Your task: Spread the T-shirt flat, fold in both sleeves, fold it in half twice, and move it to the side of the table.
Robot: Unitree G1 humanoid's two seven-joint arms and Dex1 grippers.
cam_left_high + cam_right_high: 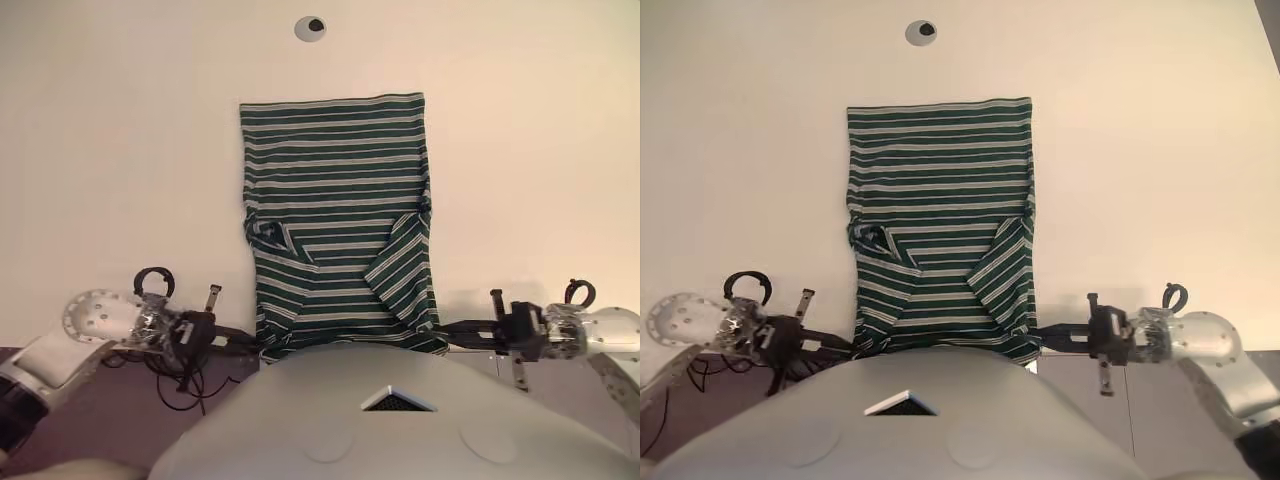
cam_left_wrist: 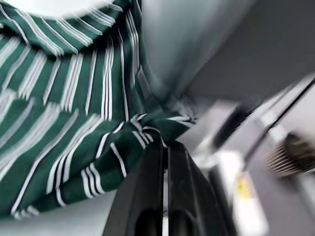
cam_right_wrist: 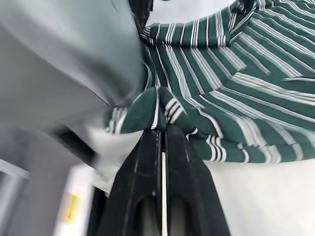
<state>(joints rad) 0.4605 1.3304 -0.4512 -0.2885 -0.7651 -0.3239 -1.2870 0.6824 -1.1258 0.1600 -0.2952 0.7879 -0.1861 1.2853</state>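
A green T-shirt [image 1: 335,210] with white stripes lies lengthwise on the cream table [image 1: 120,150], both sleeves folded in over its middle. Its near end hangs at the table's front edge. My left gripper [image 1: 255,343] is shut on the near left corner of the T-shirt [image 2: 88,128], pinching a bunch of fabric between its black fingers [image 2: 152,182]. My right gripper [image 1: 445,330] is shut on the near right corner of the T-shirt [image 3: 221,78], with cloth gathered at its fingertips [image 3: 150,142].
A small round grey fitting [image 1: 311,28] sits in the table beyond the shirt's far edge. Wide bare tabletop lies left and right of the shirt. The table's front edge [image 1: 1160,352] runs just behind both grippers.
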